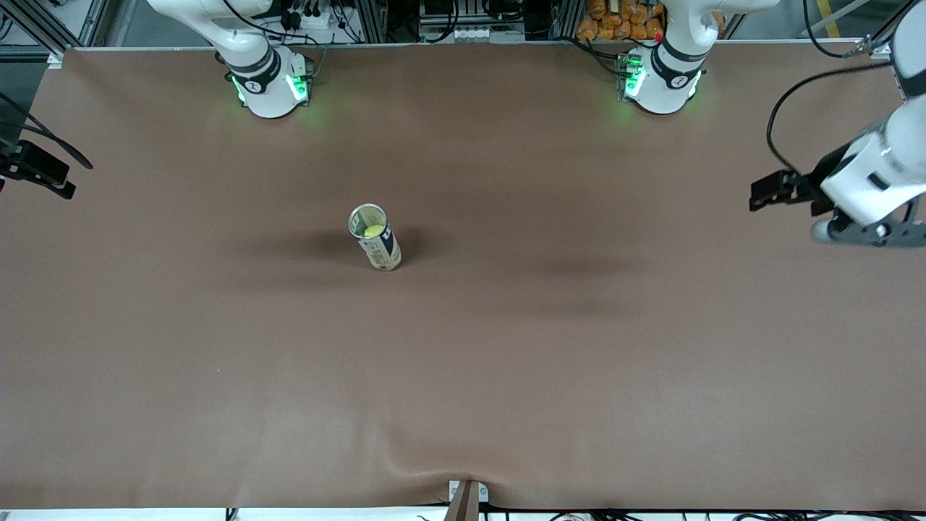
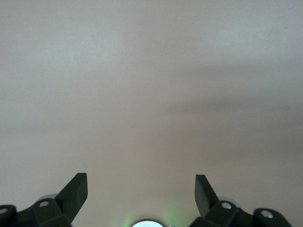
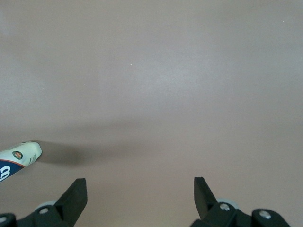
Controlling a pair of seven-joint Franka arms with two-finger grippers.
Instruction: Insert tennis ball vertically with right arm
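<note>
A tennis ball tube (image 1: 377, 244) stands upright on the brown table (image 1: 579, 362) with its top open. A yellow tennis ball (image 1: 372, 231) sits inside it. My right gripper (image 3: 140, 184) is open and empty, up in the air over the right arm's end of the table. Only a black part of it (image 1: 32, 170) shows in the front view. A bit of the tube (image 3: 16, 158) shows at the edge of the right wrist view. My left gripper (image 1: 872, 233) moves over the left arm's end of the table. It is open and empty in the left wrist view (image 2: 141, 182).
The two arm bases (image 1: 271, 87) (image 1: 658, 83) stand along the table edge farthest from the front camera. A small clamp (image 1: 465, 499) sits at the table edge nearest that camera. Cables and orange items (image 1: 615, 18) lie past the bases.
</note>
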